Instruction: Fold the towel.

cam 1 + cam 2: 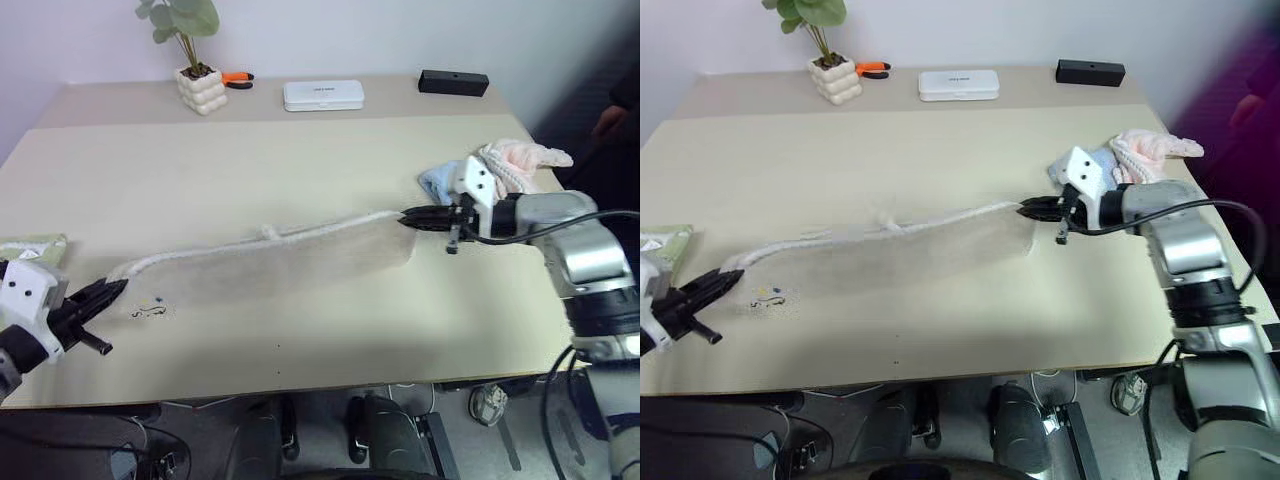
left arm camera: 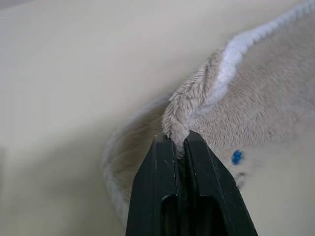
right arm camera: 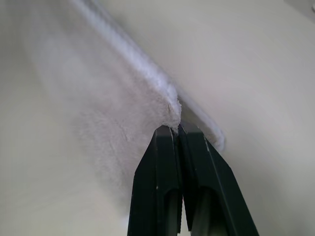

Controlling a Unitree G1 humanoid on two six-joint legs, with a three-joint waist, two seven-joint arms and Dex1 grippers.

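The beige towel [image 1: 290,262] stretches in a long band across the table, its whitish corded edge along the far side and a small loop [image 1: 268,232] near the middle. Faint dark embroidery [image 1: 150,311] shows near its left end. My left gripper [image 1: 118,289] is shut on the towel's left corner; the left wrist view shows the black fingers [image 2: 162,162] pinching the plush corner [image 2: 184,115]. At the other end my right gripper [image 1: 408,217] is shut on the right corner, and the right wrist view shows the fingertips [image 3: 167,142] clamped on the corded edge [image 3: 170,105].
A pale green folded cloth [image 1: 30,247] lies at the table's left edge. A light blue cloth [image 1: 436,182] and a pink cloth [image 1: 520,160] sit behind my right gripper. At the back stand a potted plant [image 1: 198,85], orange pliers [image 1: 238,78], a white case [image 1: 323,95] and a black box [image 1: 453,82].
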